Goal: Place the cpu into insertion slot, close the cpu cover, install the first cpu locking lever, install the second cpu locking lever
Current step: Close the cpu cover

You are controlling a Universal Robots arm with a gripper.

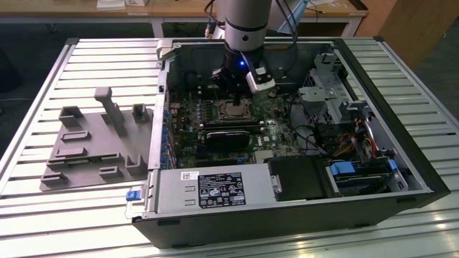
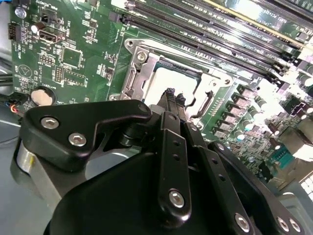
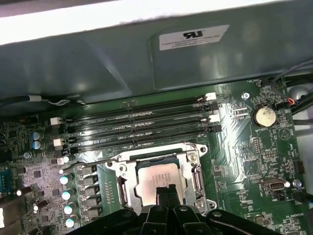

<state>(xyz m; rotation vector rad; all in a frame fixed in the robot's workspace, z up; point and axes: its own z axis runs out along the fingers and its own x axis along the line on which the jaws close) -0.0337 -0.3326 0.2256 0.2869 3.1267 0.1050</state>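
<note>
Pincer, tips together, over cpu.

Pale slatted metal table, wooden desk behind, dark floor, brown wooden panel

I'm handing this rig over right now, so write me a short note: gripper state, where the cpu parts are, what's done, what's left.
The gripper is shut with nothing visible in it, its tips at one edge of the cpu.
The cpu lies flat in the insertion slot, with the cpu cover down around it.
Done: placing the cpu and closing the cover.
Left: both locking levers; I cannot tell whether either is latched.
</note>
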